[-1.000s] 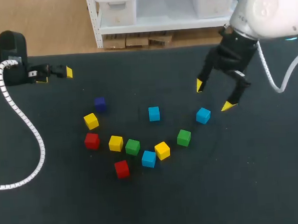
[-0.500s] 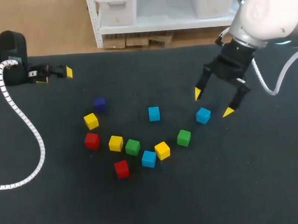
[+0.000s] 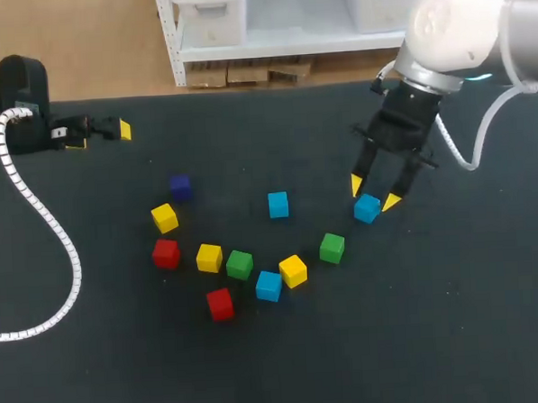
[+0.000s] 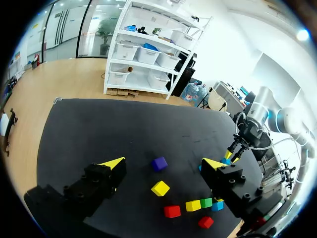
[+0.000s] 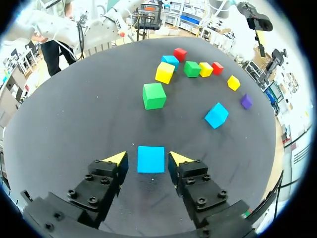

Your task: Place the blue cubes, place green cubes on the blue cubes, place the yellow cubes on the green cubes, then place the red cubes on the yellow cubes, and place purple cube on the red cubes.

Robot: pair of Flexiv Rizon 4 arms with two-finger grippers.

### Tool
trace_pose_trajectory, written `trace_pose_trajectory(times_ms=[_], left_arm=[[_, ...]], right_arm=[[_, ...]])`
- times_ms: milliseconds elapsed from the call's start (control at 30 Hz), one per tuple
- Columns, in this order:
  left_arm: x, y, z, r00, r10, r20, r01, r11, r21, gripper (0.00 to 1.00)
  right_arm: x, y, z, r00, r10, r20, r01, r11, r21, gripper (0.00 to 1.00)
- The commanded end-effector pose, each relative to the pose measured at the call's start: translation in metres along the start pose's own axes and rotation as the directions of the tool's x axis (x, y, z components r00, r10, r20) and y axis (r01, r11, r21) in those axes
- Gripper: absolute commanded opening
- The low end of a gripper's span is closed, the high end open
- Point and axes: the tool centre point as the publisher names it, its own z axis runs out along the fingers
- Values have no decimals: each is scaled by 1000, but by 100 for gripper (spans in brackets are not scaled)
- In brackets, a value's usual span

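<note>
My right gripper [image 3: 374,194] is down at the table over a blue cube [image 3: 367,209]. In the right wrist view that blue cube [image 5: 150,159] lies between the yellow fingertips [image 5: 116,158], with thin gaps on both sides, so the gripper [image 5: 147,159] is open. Two other blue cubes [image 3: 278,204] [image 3: 269,285], two green cubes [image 3: 332,247] [image 3: 239,263], three yellow cubes [image 3: 292,271] [image 3: 209,257] [image 3: 164,217], two red cubes [image 3: 165,253] [image 3: 220,303] and a purple cube [image 3: 181,187] lie loose in an arc. My left gripper [image 3: 101,136] is open at the far left, away from them.
The black table [image 3: 457,336] has bare room in front of the arc and to the right. The left arm's white cable [image 3: 54,240] curves across the left side of the table.
My right gripper came down and to the left onto the rightmost blue cube, and its fingers narrowed around it. The left arm and the cubes stayed where they were.
</note>
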Motion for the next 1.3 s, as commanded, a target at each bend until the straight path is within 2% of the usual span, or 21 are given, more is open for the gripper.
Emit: trace_pose_trajectory(times_ms=[33, 333, 400, 500, 533, 567, 767, 900, 1000, 1100, 1300], left_arm=[[0, 0, 0, 1000, 0, 1, 0, 1000, 1, 100], [0, 0, 0, 1000, 0, 1, 0, 1000, 1, 100], [0, 0, 0, 1000, 0, 1, 0, 1000, 1, 100], [0, 0, 0, 1000, 0, 1, 0, 1000, 1, 100], [0, 0, 0, 1000, 0, 1, 0, 1000, 1, 100], [0, 0, 0, 1000, 0, 1, 0, 1000, 1, 100], [0, 0, 0, 1000, 0, 1, 0, 1000, 1, 100], [0, 0, 0, 1000, 0, 1, 0, 1000, 1, 100], [0, 0, 0, 1000, 0, 1, 0, 1000, 1, 100], [0, 0, 0, 1000, 0, 1, 0, 1000, 1, 100], [0, 0, 0, 1000, 0, 1, 0, 1000, 1, 100]], right_arm=[[6, -7, 2, 1000, -1, 13, 1, 1000, -15, 49], [9, -6, 5, 1000, -7, 6, 7, 999, -32, 49], [9, -6, 5, 1000, -6, 6, 6, 999, -33, 44], [9, -4, 6, 1000, -2, 4, 2, 999, -36, 32], [8, -4, 6, 1000, 0, 3, 1, 999, -36, 13], [8, -4, 6, 1000, 0, 2, 0, 999, -36, 0], [5, 1, 3, 999, 40, -6, -40, 999, -31, 0], [2, 1, -4, 988, 157, 10, -157, 987, 17, 0], [3, -1, -8, 941, 333, 55, -336, 938, 80, 0], [-1, -5, -6, 888, 453, 80, -460, 877, 140, 0], [-15, -18, -3, 774, 624, 108, -626, 728, 279, 0]])
